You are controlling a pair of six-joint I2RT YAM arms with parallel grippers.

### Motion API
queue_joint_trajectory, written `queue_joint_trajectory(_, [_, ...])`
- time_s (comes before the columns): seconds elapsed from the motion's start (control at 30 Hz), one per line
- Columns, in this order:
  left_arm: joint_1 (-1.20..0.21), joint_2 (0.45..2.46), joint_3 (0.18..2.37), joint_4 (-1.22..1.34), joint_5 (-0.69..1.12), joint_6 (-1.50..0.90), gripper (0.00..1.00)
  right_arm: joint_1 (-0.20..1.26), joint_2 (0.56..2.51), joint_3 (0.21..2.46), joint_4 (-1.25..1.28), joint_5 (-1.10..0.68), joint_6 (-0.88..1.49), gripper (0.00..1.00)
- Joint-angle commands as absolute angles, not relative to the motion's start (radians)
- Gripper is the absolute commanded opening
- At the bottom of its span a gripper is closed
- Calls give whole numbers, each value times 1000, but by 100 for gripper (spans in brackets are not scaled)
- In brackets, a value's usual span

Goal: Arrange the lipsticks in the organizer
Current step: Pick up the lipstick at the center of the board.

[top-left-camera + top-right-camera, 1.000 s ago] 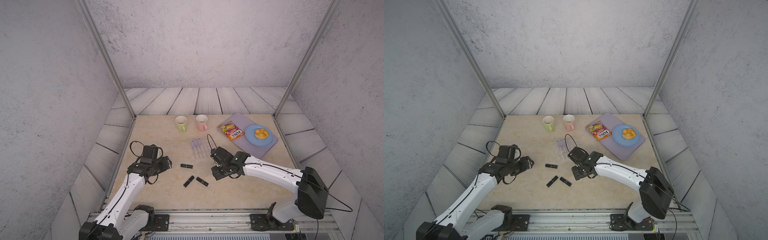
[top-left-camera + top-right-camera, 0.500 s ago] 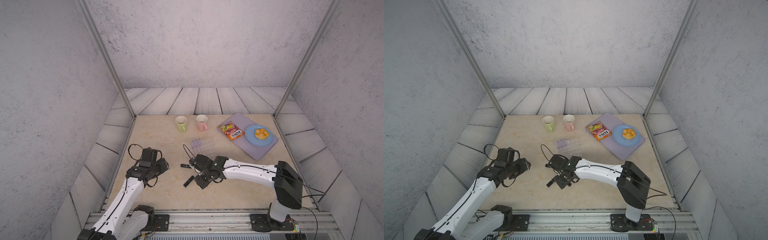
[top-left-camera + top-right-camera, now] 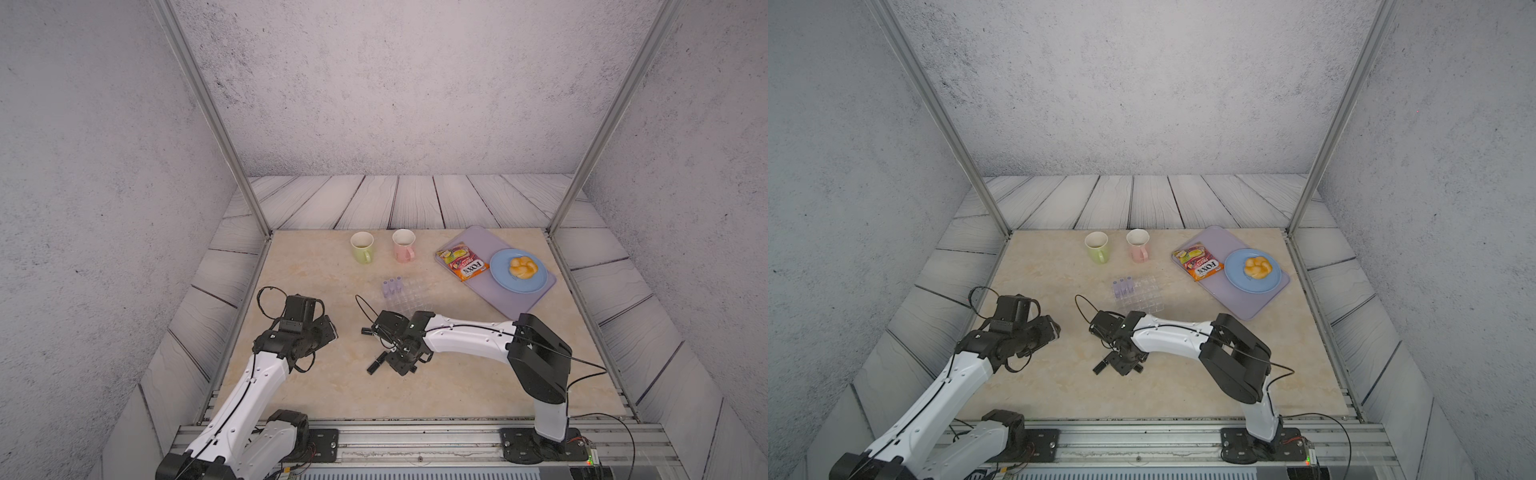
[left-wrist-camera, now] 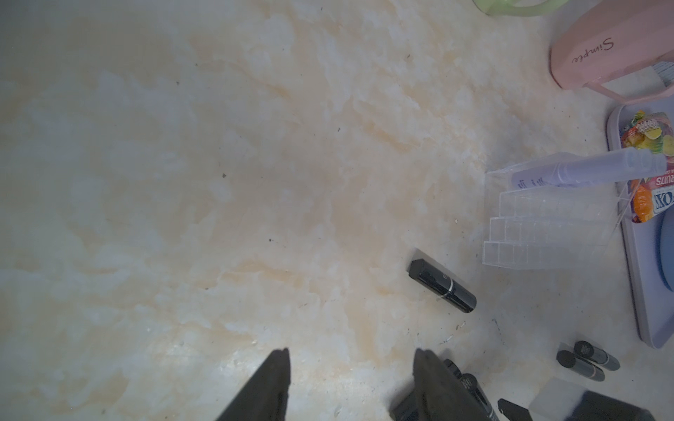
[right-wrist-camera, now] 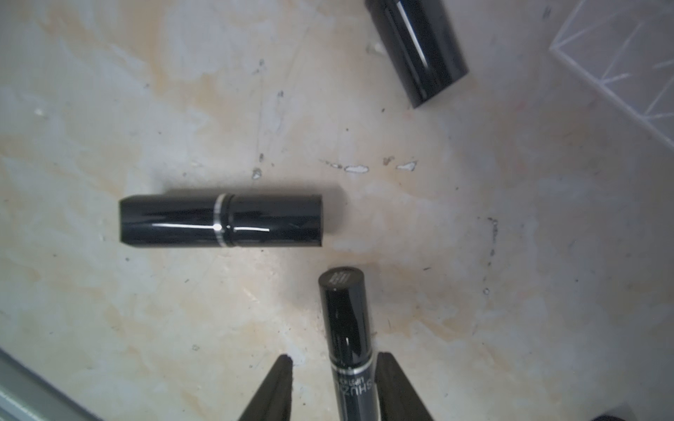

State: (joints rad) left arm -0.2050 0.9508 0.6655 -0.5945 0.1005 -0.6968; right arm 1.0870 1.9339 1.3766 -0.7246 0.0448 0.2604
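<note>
Right gripper (image 5: 334,356) sliding toward 8 o'clock, jaws apart straddling a black lipstick (image 5: 344,328) on beige marbled table (image 3: 457,386), organizer (image 3: 409,297) sitting at its 12 o'clock, left gripper (image 4: 350,351) hanging spread, empty, grey walls (image 3: 395,83) enclosing

Black lipstick (image 5: 417,47) partly off-frame

Even diffuse overhead light, soft faint shadows; top views sharp; left wrist view hazy, washed-out; right wrist view: white glare streak on black lipstick (image 5: 221,221)
</note>
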Motion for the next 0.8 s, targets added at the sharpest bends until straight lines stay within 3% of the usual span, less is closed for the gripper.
queue_joint_trajectory(0.0, [-202, 952, 671, -592, 102, -692, 60, 1071, 1968, 1402, -748, 54, 243, 40])
queue_joint_trajectory(0.23, [-199, 953, 668, -591, 103, -690, 60, 1062, 2029, 1413, -743, 28, 231, 37])
queue_joint_trajectory(0.43, [-198, 955, 671, -592, 107, -687, 60, 1058, 1999, 1373, -713, 69, 239, 21])
queue_joint_trajectory(0.6, [-196, 955, 694, -588, 141, -655, 60, 1058, 1750, 1199, -532, 128, 210, 14])
queue_joint_trajectory(0.77, [-205, 974, 722, -512, 313, -589, 61, 1060, 1385, 874, -64, 50, 70, 14])
